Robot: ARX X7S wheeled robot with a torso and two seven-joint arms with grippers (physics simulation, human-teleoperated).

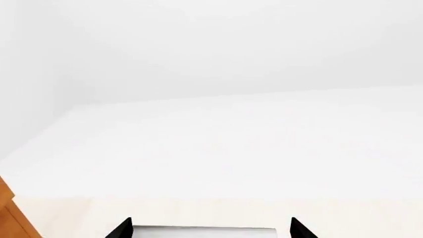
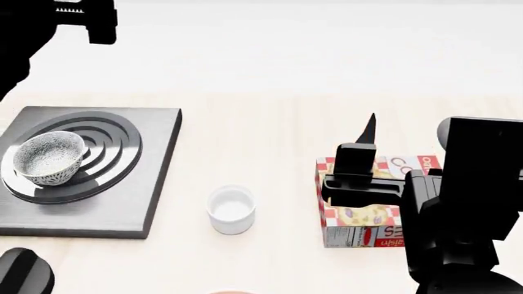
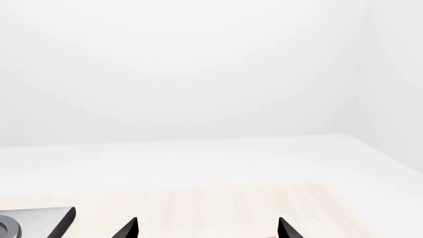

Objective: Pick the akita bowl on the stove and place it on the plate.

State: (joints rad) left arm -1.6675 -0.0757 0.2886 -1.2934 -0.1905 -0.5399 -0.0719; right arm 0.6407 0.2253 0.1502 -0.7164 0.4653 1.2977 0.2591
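Observation:
The akita bowl (image 2: 49,158), white with a fine black-grey pattern, sits upright on the black rings of the stove (image 2: 155,184), a dark-grey slab at the table's left. Only a thin pinkish sliver of the plate (image 2: 231,292) shows at the bottom edge of the head view. My left gripper (image 2: 86,18) hangs high at the far left, well behind the bowl; in its wrist view the left gripper (image 1: 211,230) is open and holds nothing. My right gripper (image 2: 369,138) hovers over a cereal box, far right of the bowl. The right gripper (image 3: 207,230) is open and holds nothing.
A small plain white cup (image 2: 231,209) stands between the stove and a red-checked cereal box (image 2: 359,229) that lies under my right arm. A grey stove corner (image 3: 39,222) shows in the right wrist view. A white wall rises behind the pale wooden table (image 2: 270,128).

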